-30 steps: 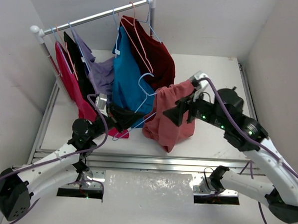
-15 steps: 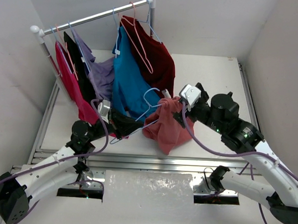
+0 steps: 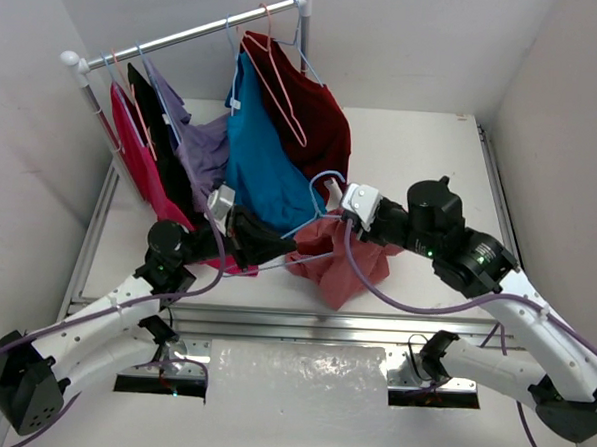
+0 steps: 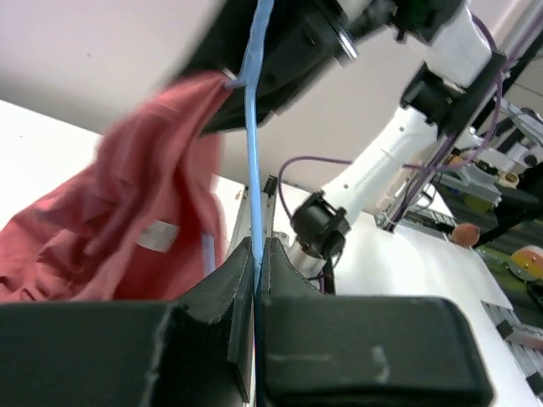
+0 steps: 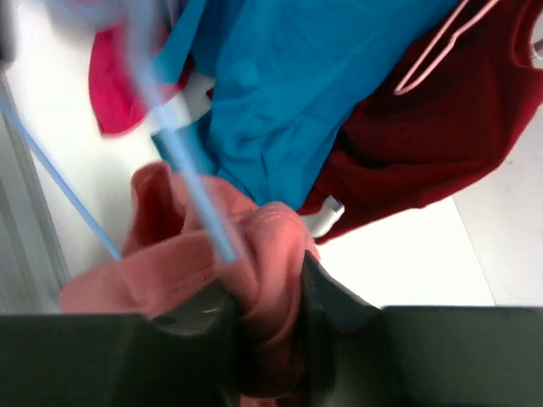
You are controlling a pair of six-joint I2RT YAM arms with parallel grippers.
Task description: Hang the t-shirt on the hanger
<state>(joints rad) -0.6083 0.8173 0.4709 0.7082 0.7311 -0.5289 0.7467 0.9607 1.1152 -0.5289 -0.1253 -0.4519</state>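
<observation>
Over white table (image 3: 422, 150), right tool (image 5: 267, 297) pinches t-shirt (image 3: 336, 271) touching hanger (image 4: 252, 170) in left tool (image 4: 257, 263).

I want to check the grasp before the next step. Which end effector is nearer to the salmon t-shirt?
Right. The right end effector pinches a fold of the salmon t-shirt. The left end effector grips the pale blue hanger, apart from the cloth.

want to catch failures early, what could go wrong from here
1. The left gripper pinches the hanger on one thin wire, so it could twist or slip under the fabric's pull.
2. The right gripper holds the t-shirt as a bunched wad, so the hanger may catch in folds.
3. The blue shirt hangs close, and the hanger could snag it.
</observation>
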